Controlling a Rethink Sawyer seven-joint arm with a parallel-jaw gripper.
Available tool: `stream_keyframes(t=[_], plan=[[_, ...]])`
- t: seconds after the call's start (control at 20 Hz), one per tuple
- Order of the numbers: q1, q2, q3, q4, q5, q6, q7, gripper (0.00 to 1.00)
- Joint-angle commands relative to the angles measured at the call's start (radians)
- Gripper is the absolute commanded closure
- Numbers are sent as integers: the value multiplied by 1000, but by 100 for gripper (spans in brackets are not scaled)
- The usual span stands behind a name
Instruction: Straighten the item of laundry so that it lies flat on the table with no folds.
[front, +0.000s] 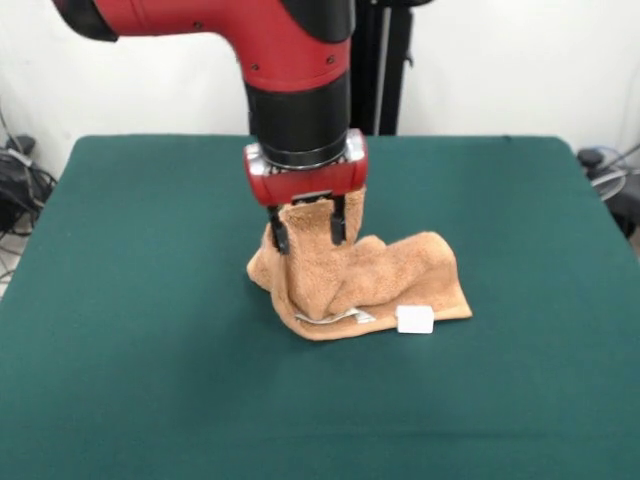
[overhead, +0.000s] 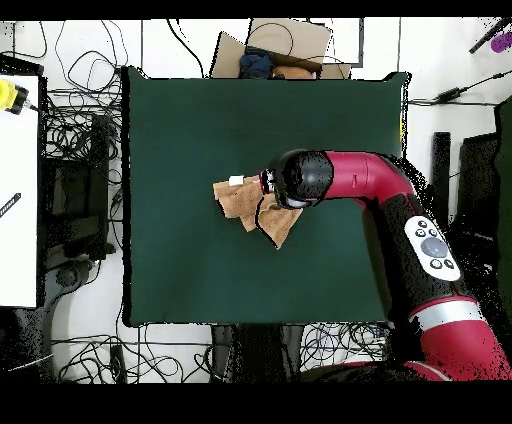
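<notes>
A large table (front: 130, 330) covered in dark green cloth fills most of the front view, backed by a plain white wall, with a black stand (front: 385, 60) rising behind it and bundles of dark cables (front: 20, 185) spilling off both far corners. From overhead the table sits among tangled cables (overhead: 85, 120) on a pale floor, with a white desk (overhead: 18, 190) along one side and a cardboard box (overhead: 285, 45) just past one short edge. The red and black arm (front: 250, 40) comes in from the top of the front view, bends at an elbow and points its wrist straight down over the middle of the table; overhead it reaches in from the table's edge, its rounded joint covering part of the cloth below. The gripper (front: 306, 226) hangs vertically with its two dark fingers (front: 279, 232) spread wide around a raised peak of the orange-tan towel (front: 400, 275), not pinching the fabric between them. The rest of the towel slumps in rumpled folds onto the table around and beside the gripper, near the table's centre, with a folded edge showing a pale border band (front: 330, 318) and a small white tag (front: 415, 319) lying at the near side. How much of the towel is bunched under itself cannot be made out, and overhead the arm hides the raised part and most of the gripper; a crumpled wedge of towel and the tag show beside it.
</notes>
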Motion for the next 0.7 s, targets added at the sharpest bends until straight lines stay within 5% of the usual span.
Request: stream_keyframes(t=[0.05, 0.2, 0.25, 0.6, 0.65, 0.7], plan=[[-4, 6, 70, 75, -77, -45, -183, 0], [-3, -1, 76, 74, -85, -29, -182, 0], [-3, -3, 78, 73, -88, -25, -181, 100], [-9, -4, 89, 98, -100, -56, -156, 100], [-10, -3, 92, 100, -101, -60, -158, 0], [-12, -1, 97, 101, -97, -61, -158, 0]])
